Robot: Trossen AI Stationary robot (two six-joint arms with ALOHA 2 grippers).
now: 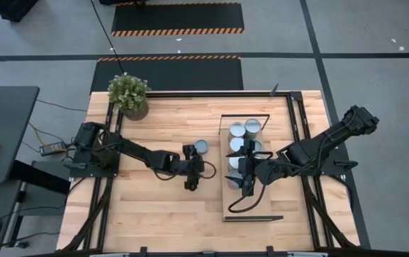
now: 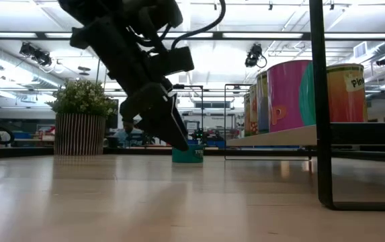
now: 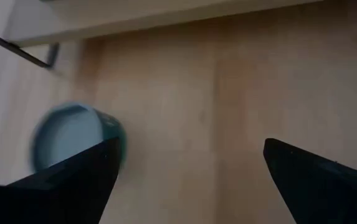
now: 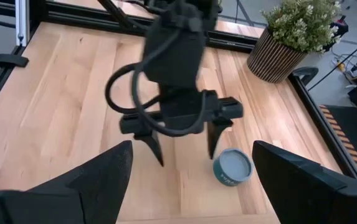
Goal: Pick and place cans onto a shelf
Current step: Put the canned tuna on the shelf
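A teal can (image 1: 201,147) with a silver top stands upright on the wooden table, left of the shelf (image 1: 253,203); it also shows in the left wrist view (image 3: 72,134), the right wrist view (image 4: 233,167) and the low view (image 2: 191,154). My left gripper (image 1: 192,180) is open and empty, pointing down just above the table, a little nearer than the can (image 3: 190,155). My right gripper (image 1: 247,187) is open and empty over the shelf's middle (image 4: 192,149). Several cans (image 1: 238,130) stand on the far half of the shelf (image 2: 279,138).
A potted plant (image 1: 128,95) stands at the table's far left corner. The shelf's thin black frame (image 2: 321,101) rises at its ends. Bare board lies on the shelf's near half and bare table near and left of my left gripper.
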